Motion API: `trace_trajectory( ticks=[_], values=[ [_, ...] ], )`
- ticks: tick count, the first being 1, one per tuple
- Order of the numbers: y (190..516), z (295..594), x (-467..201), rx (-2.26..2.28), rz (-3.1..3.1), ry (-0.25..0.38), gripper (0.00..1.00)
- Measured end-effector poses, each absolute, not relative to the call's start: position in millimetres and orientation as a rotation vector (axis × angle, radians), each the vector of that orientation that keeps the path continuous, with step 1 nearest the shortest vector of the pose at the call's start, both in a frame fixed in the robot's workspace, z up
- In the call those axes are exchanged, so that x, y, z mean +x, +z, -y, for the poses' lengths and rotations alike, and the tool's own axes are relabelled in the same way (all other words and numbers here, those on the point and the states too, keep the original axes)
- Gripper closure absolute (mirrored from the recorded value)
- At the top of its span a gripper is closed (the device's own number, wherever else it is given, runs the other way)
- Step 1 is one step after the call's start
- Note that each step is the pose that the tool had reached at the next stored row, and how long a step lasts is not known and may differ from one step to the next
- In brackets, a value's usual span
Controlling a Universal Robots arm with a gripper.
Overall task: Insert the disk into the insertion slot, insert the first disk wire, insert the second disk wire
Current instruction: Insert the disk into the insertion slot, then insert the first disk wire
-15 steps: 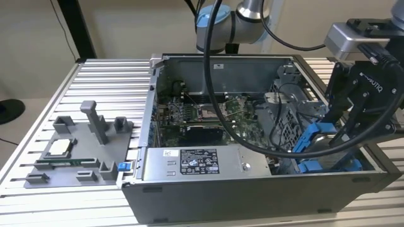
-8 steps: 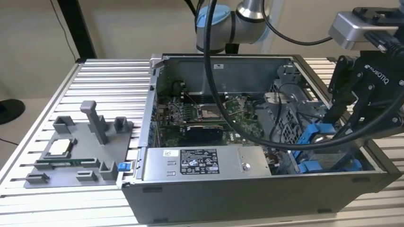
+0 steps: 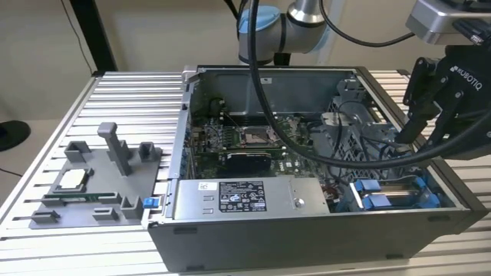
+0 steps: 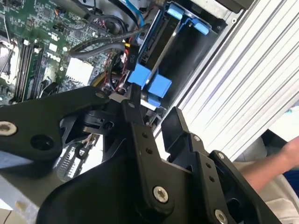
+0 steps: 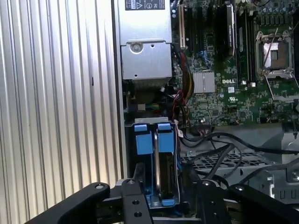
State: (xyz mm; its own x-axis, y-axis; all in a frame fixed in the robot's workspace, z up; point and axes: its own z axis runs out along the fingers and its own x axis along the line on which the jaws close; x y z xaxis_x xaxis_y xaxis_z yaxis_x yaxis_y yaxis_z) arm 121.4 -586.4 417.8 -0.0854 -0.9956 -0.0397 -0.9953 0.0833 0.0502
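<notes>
— Toward the lower right of the exterior view, where does the disk [image 5: 165, 172] sit?
— On edge in the insertion slot [image 3: 428, 198], between blue rails. The jaws hang spread and empty above it, over the computer case [image 3: 307, 241]

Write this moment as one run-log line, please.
claw: open | held: nothing | position: above insertion slot | slot location: exterior view's right end of open computer case
</notes>
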Motion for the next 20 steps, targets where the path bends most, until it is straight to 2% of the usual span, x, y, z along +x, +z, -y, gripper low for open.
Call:
trace_trajectory(
  ticks=[5, 20],
  values=[
    [417.6, 581.6, 121.3, 2.142, 2.293, -0.096, 0.0],
    [401.5, 570.4, 121.5, 2.293, 2.213, -0.023, 0.0]
  ],
)
